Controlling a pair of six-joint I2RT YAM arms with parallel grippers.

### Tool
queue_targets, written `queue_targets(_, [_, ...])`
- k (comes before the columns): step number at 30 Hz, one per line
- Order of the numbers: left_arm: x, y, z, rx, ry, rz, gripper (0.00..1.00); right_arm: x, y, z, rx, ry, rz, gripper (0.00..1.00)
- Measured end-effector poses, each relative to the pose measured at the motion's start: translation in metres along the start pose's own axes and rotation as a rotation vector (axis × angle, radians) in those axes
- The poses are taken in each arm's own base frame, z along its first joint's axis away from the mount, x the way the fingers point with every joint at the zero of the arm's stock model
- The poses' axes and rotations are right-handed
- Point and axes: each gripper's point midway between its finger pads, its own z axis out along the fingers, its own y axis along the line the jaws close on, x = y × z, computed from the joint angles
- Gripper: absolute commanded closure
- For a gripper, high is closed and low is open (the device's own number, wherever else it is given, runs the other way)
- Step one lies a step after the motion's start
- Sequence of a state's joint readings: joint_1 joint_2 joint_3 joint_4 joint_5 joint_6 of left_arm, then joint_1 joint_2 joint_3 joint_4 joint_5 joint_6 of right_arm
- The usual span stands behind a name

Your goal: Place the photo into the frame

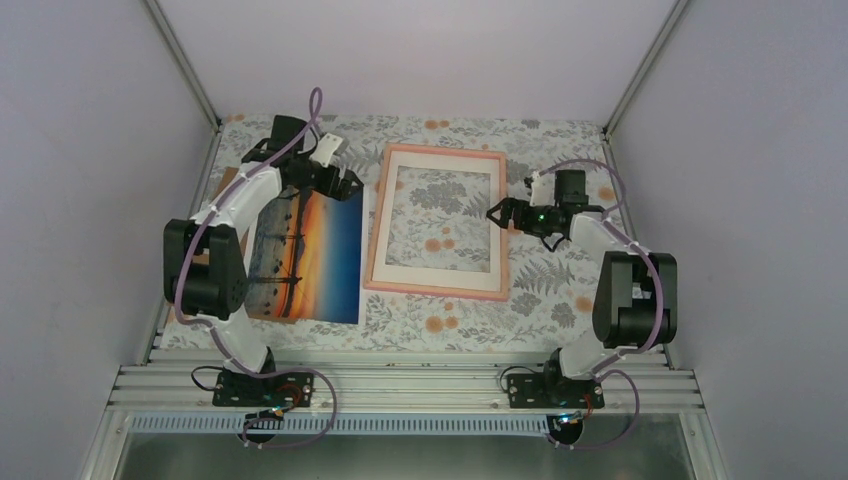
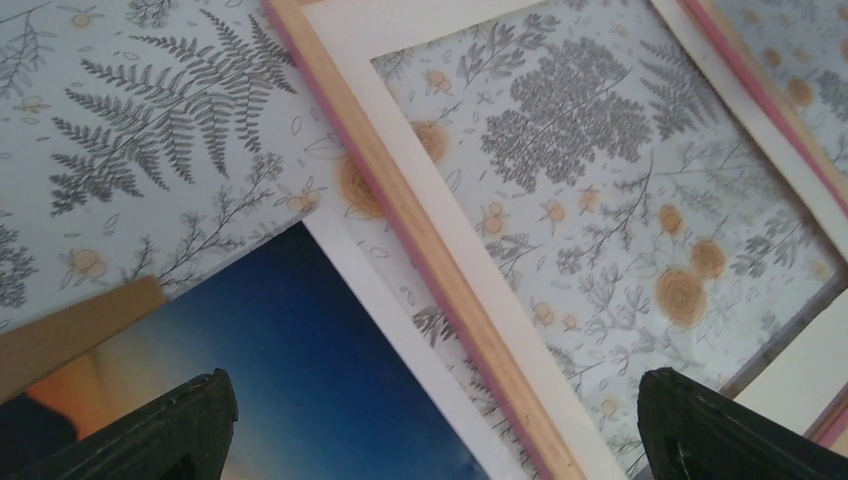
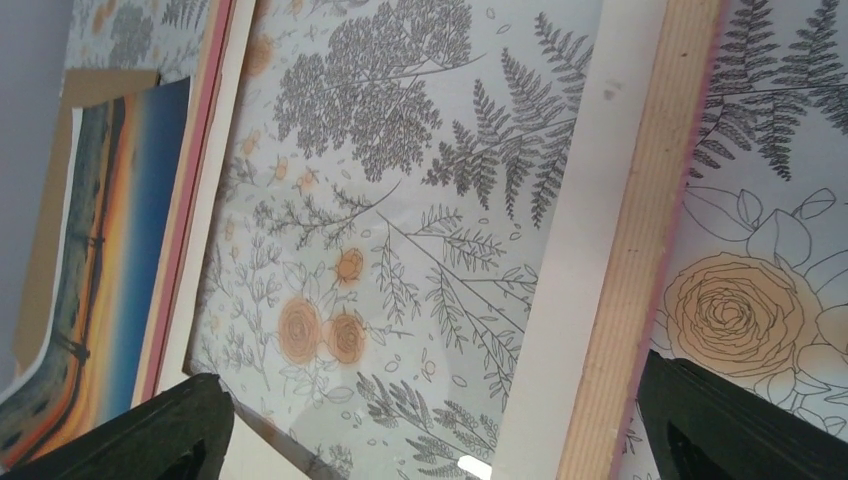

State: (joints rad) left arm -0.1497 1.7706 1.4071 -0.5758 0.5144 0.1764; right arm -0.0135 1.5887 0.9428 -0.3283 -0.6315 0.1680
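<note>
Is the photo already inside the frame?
No, the photo lies beside the frame, whose opening shows only the floral cloth.

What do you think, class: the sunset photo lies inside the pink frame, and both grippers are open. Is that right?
No. The photo lies outside the frame, to its left, as the top external view shows. The left gripper and the right gripper are indeed open.

photo (image 1: 320, 250) partly hidden, cardboard (image 2: 70, 335) seemingly mostly covered

Pale lilac walls (image 1: 420, 50) (plain) enclose floral tabletop (image 1: 440, 325).
</note>
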Motion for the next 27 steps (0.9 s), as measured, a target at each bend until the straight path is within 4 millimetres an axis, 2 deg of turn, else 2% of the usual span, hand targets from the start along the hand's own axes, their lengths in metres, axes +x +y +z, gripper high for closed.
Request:
queue_targets(4, [0.011,0.002,-0.006,-0.033,0.022,0.078,0.0,0.004,0.003,-0.001,-0.011,0.021,-0.034,0.0])
queue_targets(6, [0.026,0.002,-0.011,-0.055,0.046,0.137,0.0,0.004,0.006,-0.002,-0.024,0.029,-0.056,0.0])
queue_targets(9, [0.056,-0.001,-0.024,-0.093,0.087,0.238,0.0,0.004,0.014,-0.004,-0.046,0.03,-0.1,0.0])
queue_targets(10, [0.071,-0.004,-0.031,-0.108,0.11,0.287,0.0,0.004,0.018,-0.006,-0.054,0.028,-0.121,0.0])
queue_targets(14, [0.113,-0.015,-0.057,-0.149,0.158,0.475,0.0,0.003,0.029,-0.013,-0.073,0.017,-0.176,0.0])
queue_targets(18, [0.148,-0.028,-0.076,-0.143,0.213,0.668,0.0,0.004,0.031,-0.016,-0.073,0.018,-0.199,0.0])
queue_targets(22, [0.186,-0.043,-0.077,-0.081,0.305,0.836,0.01,0.005,0.031,-0.016,-0.072,0.021,-0.201,0.0])
queue_targets(27, [0.242,-0.062,-0.068,0.034,0.448,0.961,0.09,0.006,0.033,-0.019,-0.074,0.012,-0.207,0.0])
